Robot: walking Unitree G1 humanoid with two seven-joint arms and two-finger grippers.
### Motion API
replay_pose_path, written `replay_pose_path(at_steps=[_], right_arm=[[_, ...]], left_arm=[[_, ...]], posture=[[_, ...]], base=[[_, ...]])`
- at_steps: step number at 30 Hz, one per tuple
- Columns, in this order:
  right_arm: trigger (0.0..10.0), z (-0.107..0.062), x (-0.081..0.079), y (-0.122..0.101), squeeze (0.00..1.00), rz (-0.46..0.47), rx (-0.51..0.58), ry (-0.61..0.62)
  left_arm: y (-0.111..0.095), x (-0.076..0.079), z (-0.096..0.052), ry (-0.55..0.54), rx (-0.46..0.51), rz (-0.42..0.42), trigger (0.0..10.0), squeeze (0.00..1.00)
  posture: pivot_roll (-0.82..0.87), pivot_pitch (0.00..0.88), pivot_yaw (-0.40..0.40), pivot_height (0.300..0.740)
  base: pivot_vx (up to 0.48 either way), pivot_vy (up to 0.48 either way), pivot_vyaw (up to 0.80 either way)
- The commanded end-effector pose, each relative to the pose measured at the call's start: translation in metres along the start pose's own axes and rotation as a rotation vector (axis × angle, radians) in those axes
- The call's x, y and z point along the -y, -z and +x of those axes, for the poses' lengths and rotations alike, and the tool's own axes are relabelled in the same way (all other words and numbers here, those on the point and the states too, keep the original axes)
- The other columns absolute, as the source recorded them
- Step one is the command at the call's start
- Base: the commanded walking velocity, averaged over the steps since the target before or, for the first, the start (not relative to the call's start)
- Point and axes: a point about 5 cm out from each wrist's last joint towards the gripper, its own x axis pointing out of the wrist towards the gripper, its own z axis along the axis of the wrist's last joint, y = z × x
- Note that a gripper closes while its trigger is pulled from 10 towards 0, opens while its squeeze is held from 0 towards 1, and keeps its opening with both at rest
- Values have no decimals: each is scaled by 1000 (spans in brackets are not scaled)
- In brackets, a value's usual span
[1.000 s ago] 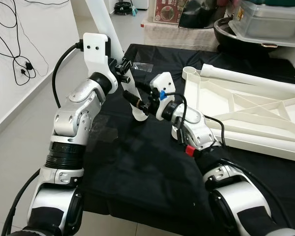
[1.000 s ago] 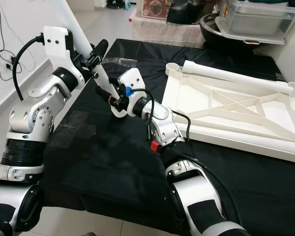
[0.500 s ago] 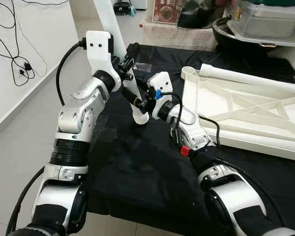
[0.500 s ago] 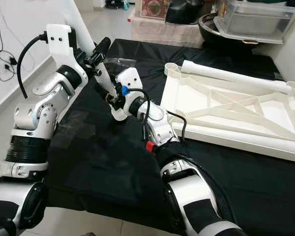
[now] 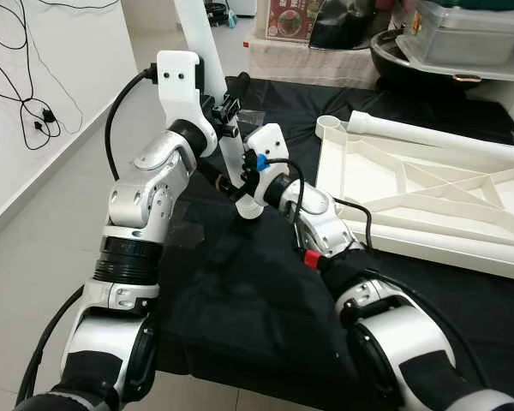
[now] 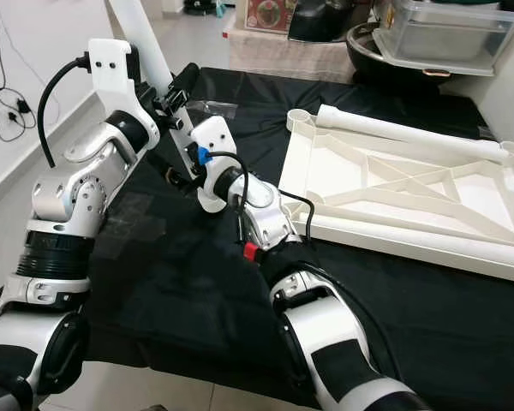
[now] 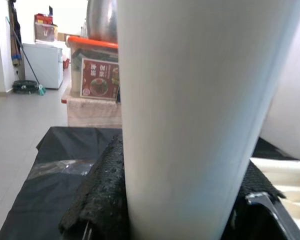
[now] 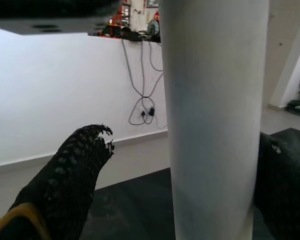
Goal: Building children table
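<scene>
Table leg (image 5: pixel 207 64): long white tube, smooth matte plastic, round in section, standing tilted w/ lower end on black cloth (image 5: pixel 240 291), upper end running out past top of head views. Held by left gripper, just left of white tabletop (image 5: pixel 428 205).

Left gripper (image 5: pixel 230 110): clamped on leg above the right one, black fingers (image 7: pixel 97 195) w/ rough pebbled pads pressed to both sides of tube. Silver arm, white boxy wrist housing, black cable looping off it.

Right gripper (image 6: pixel 186 171): set around leg lower down, near its foot. One textured black finger (image 8: pixel 75 170) standing a bit off the tube in wrist view, other finger at far side, contact there hard to tell; looks loosely closed around leg, not wide.

Tabletop: upside down on cloth, right of leg, well apart from it. White moulded plastic, rectangular, raised rim, diagonal stiffening ribs crossing inside, round socket (image 5: pixel 329 127) at far-left corner. Second white tube (image 5: pixel 437 135) lying along its far edge.

Surface draped in black cloth, soft, slightly wrinkled. Clear plastic bag (image 6: pixel 207 107) on cloth beyond leg.

Beyond tabletop: dark round pan (image 5: pixel 411 60), clear plastic box (image 5: pixel 471 34) stacked on it, red-printed packet (image 5: pixel 291 19). Left of leg: pale tiled floor (image 5: pixel 43 214), white wall w/ black cables (image 5: pixel 17 77) hanging.
</scene>
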Motion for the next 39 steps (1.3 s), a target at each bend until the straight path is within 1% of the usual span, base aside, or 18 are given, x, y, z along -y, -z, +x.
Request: replay_pose_path(at_steps=[1, 10, 13, 16, 18, 20, 26, 34, 39], right_arm=[[10000, 7, -13, 3, 0, -8, -23, -39], [10000, 12, -17, 8, 0, 6, -63, 4], [10000, 12, -17, 13, 0, 6, -96, 32], [10000, 12, -17, 17, 0, 10, -120, 56], [10000, 11, -16, 21, 0, -5, -138, 69], [10000, 9, -14, 25, 0, 15, -162, 95], [10000, 10, -13, 24, 0, 27, -151, 99], [10000, 16, -9, 11, 0, 45, -113, 118], [10000, 17, -7, 8, 0, 52, -102, 129]], left_arm=[[-10, 12, 6, 46, 48, -5, 0, 0], [-12, 18, 11, 55, 62, -18, 0, 0], [-14, 22, 13, 63, 70, -29, 0, 0], [-16, 23, 14, 65, 78, -33, 0, 0], [-17, 24, 15, 66, 82, -33, 0, 0], [-19, 25, 16, 68, 87, -29, 0, 0], [-19, 25, 16, 68, 87, -33, 0, 0], [-11, 30, 13, 80, 70, -39, 0, 0], [-9, 31, 13, 79, 67, -44, 0, 0]], posture=[[91, 77, -16, 740], [92, 75, -18, 740], [94, 76, -20, 740], [95, 76, -21, 740], [96, 74, -21, 740], [98, 74, -20, 740], [93, 73, -15, 740], [90, 65, -12, 740], [91, 61, -14, 740]], base=[[0, 0, 0], [0, 0, 0], [0, 0, 0], [0, 0, 0], [0, 0, 0], [0, 0, 0], [0, 0, 0], [0, 0, 0], [0, 0, 0]])
